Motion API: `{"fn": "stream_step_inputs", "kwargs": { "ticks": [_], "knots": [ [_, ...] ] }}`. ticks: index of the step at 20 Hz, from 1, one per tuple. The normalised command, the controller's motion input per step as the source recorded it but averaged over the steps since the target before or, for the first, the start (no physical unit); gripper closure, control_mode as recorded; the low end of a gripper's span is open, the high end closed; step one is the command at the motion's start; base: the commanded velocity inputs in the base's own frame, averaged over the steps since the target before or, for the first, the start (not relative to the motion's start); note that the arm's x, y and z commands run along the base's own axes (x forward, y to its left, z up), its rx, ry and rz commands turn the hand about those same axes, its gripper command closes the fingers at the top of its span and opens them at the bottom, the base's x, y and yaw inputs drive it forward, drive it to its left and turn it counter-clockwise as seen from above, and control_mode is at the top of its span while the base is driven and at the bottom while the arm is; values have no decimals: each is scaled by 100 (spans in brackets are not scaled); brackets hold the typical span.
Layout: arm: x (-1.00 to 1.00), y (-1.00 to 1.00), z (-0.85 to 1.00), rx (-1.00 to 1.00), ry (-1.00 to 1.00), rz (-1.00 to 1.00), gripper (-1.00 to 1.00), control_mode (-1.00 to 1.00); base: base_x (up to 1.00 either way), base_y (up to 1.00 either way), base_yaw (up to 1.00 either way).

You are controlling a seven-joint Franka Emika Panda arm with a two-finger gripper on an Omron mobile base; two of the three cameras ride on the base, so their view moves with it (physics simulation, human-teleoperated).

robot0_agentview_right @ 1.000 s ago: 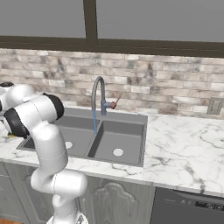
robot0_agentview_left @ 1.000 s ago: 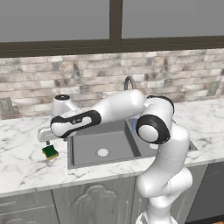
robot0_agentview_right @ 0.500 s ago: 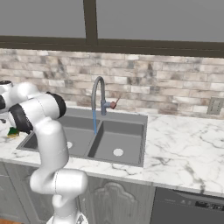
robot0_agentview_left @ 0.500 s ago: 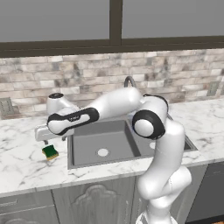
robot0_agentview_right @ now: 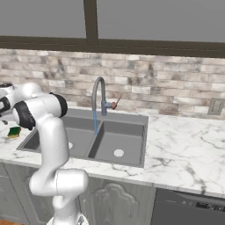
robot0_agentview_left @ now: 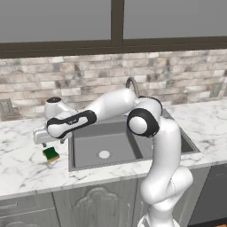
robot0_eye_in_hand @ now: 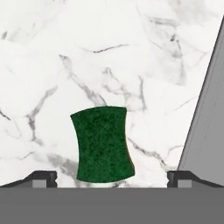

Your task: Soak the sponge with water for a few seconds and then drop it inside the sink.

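We are hovering over the small green-topped, yellow-bottomed sponge, lying untouched on the white marble bench just beside the dark grey double-basin sink. Jaws are standing wide, empty. Grasping, soaking and dropping all remain.

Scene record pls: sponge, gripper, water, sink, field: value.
sponge: flat on the marble counter, green side up, just outside the sink's left edge
gripper: open, above the sponge, fingertips either side of it, not touching
water: running, thin stream from the faucet into the left basin
sink: dark double basin, pale drain in each
task state: sponge not yet picked up
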Motion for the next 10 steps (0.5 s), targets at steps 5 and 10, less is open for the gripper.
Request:
{"fn": "stream_step_inputs", "kwargs": {
  "ticks": [5,10],
  "knots": [
    [14,2,-18,0,0,-1,-100,-100,0,0,0],
    [3,10,-5,-2,0,0,-100,-100,0,0,0]
  ]
}}
